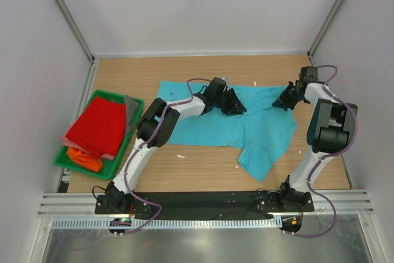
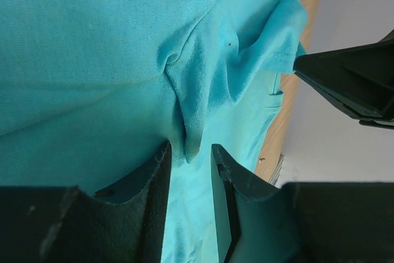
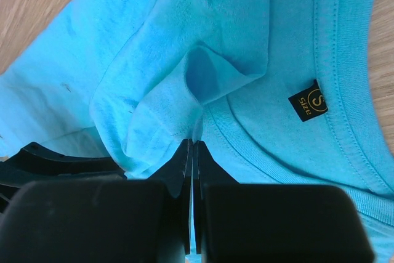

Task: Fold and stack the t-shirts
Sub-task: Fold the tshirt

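Note:
The turquoise t-shirt (image 1: pixel 209 129) lies spread across the middle of the table, one sleeve hanging towards the front. My left gripper (image 1: pixel 236 108) is low over its upper middle. In the left wrist view, the left gripper (image 2: pixel 189 147) is open, with a raised ridge of turquoise cloth (image 2: pixel 197 84) reaching between the fingertips. My right gripper (image 1: pixel 285 101) is at the shirt's right end. There my right gripper (image 3: pixel 192 143) is shut on a thin fold beside the collar and size label (image 3: pixel 308 101). The red t-shirt (image 1: pixel 98 124) and orange t-shirt (image 1: pixel 83 158) lie in the tray.
The green plastic tray (image 1: pixel 133 138) stands at the left edge, with a grey cloth (image 1: pixel 131 109) along its right side. A few small white scraps (image 1: pixel 180 156) lie on the wood in front of the shirt. White walls enclose the table.

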Motion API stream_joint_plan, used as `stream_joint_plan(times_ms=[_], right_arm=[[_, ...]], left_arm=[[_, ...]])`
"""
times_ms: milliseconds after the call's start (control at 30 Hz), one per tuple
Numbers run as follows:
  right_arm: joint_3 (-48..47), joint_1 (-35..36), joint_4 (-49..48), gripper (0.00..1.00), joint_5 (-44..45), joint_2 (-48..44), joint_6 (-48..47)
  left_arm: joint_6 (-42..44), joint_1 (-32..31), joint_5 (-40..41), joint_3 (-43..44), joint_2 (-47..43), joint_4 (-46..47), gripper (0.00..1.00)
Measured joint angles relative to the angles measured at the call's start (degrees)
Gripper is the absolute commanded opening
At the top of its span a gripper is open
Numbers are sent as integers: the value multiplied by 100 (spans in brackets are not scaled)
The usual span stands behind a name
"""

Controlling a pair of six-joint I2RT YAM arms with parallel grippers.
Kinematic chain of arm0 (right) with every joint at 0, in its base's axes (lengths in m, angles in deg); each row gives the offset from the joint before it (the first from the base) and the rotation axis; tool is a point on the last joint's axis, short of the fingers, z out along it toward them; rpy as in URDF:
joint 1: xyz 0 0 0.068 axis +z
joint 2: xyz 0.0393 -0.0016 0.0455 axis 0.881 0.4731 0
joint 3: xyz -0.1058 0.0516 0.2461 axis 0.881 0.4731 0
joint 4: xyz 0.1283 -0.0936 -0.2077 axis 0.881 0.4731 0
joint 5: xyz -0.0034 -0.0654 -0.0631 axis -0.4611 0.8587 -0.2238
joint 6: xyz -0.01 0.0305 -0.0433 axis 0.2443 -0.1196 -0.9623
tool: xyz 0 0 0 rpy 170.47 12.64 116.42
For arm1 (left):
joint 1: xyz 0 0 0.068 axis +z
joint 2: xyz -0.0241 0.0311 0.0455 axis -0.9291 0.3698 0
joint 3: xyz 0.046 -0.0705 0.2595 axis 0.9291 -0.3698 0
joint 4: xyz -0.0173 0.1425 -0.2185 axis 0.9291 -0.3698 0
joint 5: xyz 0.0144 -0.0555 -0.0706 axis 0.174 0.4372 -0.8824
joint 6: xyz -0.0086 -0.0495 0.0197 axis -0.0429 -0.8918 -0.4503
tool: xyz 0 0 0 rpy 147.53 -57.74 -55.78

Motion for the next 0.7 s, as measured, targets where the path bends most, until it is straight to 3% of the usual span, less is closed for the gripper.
stream_joint_plan(times_ms=[200, 300, 533, 700], right_arm=[[0, 0, 26, 1, -2, -11, 39], [7, 0, 44, 1, -2, -68, 63], [44, 0, 90, 1, 0, -258, 68], [44, 0, 153, 1, 4, -273, 70]], left_arm=[[-98, -13, -13, 164, 138, 63, 30], [-103, -13, -15, 225, 186, 57, 22], [-98, -13, -39, 227, 197, 44, 21], [-105, -13, -90, 225, 197, 42, 12]])
